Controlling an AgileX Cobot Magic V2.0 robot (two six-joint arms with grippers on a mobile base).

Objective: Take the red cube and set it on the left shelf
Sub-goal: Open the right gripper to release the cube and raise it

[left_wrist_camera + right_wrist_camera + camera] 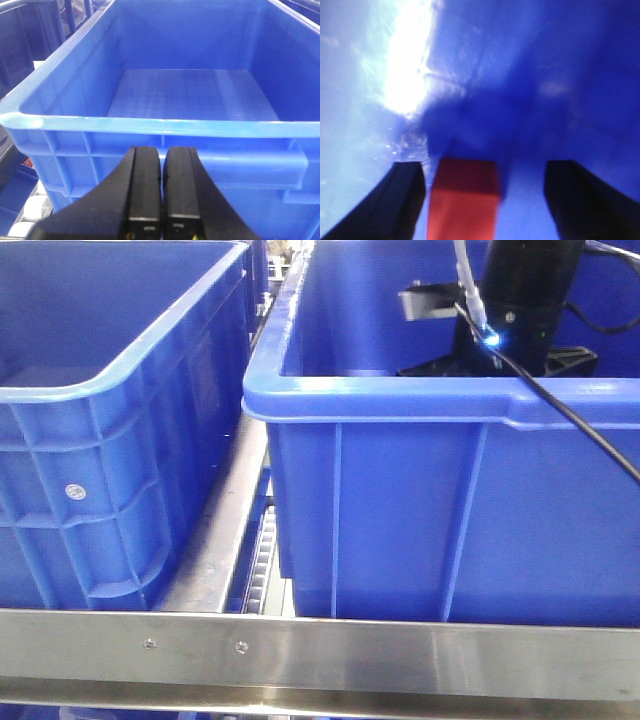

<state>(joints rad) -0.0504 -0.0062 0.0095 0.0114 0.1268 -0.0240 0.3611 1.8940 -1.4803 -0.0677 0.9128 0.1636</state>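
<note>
The red cube (464, 197) lies on the blue bin floor in the right wrist view, between my right gripper's (485, 200) open fingers, nearer the left finger (400, 200) than the right finger (580, 200). Neither finger touches it. In the front view the right arm (520, 295) reaches down into the right blue bin (440, 510); the cube is hidden there. My left gripper (162, 185) is shut and empty, hovering in front of the near wall of the left blue bin (165, 145), whose floor is bare.
Two blue bins stand side by side on a roller rack behind a metal front rail (320, 655). The left bin (100, 440) shows in the front view. A black cable (580, 425) hangs over the right bin's rim.
</note>
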